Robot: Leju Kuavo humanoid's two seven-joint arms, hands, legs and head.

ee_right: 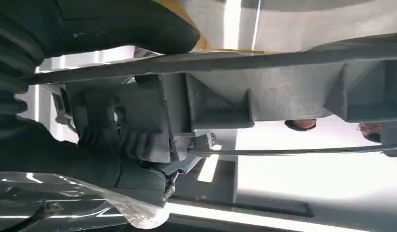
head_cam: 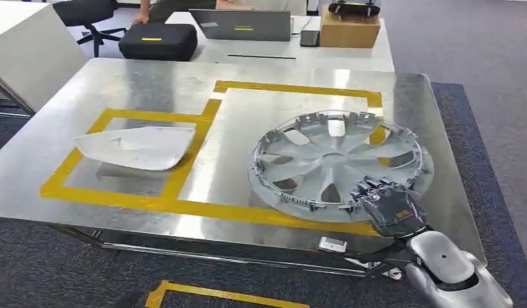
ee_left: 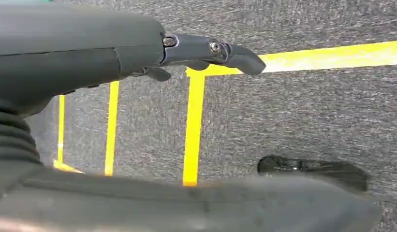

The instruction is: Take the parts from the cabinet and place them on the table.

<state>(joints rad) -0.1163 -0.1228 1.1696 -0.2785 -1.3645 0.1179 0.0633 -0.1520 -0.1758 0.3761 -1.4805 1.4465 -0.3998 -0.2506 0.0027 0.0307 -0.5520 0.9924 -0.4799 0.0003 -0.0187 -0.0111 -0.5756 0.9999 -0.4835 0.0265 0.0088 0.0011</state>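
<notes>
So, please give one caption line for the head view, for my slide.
Right hand grips the rim of the wheel cover on the taped steel table, beside a white panel part.

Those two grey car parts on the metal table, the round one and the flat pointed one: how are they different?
The wheel cover is round, with spokes and open gaps; the mirror cover is a solid, tapered shell. The wheel cover looks much larger than the mirror cover. The robot's right hand grips the wheel cover's near rim, while the mirror cover lies untouched. Each sits in its own yellow-taped box, and both are pale grey.

Glossy brushed-metal table [head_cam: 151, 83]; matt grey plastic hubcap [head_cam: 331, 160]
</notes>
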